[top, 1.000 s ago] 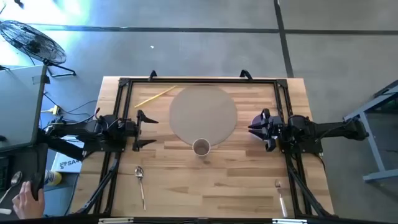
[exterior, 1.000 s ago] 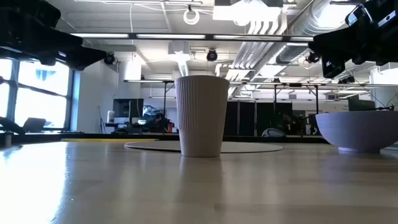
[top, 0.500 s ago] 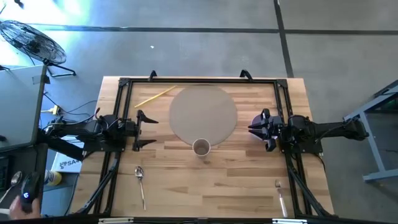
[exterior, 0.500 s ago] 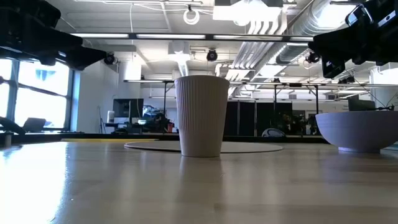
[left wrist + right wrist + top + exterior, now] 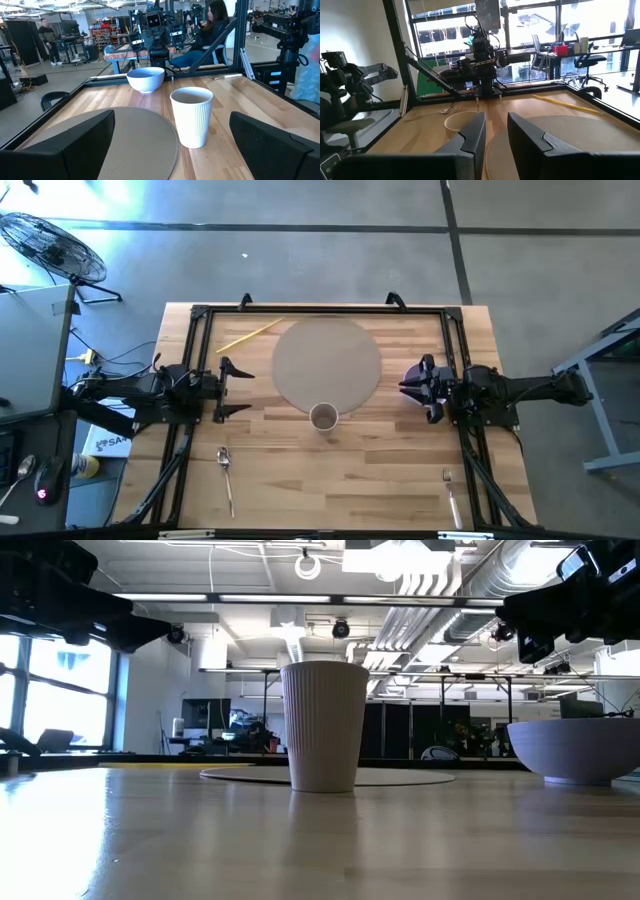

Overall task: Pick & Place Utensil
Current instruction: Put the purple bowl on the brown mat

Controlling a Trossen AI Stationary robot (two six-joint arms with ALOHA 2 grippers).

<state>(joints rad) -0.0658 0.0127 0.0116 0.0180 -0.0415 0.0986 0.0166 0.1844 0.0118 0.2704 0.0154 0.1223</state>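
A metal spoon [image 5: 226, 473] lies flat on the wood near the table's near-left corner and shows far off in the right wrist view [image 5: 445, 110]. A fork [image 5: 451, 492] lies near the near-right corner. A white ribbed cup [image 5: 323, 417] stands upright at the near rim of a round grey mat [image 5: 327, 360]. My left gripper [image 5: 236, 389] hovers left of the mat, open wide, touching nothing. My right gripper [image 5: 405, 387] hovers right of the mat, its fingers a narrow gap apart [image 5: 496, 125], empty.
A pale bowl [image 5: 145, 80] stands on the table below the right arm; the arm partly hides it in the high view. A thin yellow stick [image 5: 250, 334] lies at the far left. A black frame [image 5: 200, 315] runs round the tabletop. One person sits and another stands beyond the table [image 5: 207, 25].
Both arms and all the table's things have kept still. A person's hand beside the table's near-left corner has drawn out of the high view.
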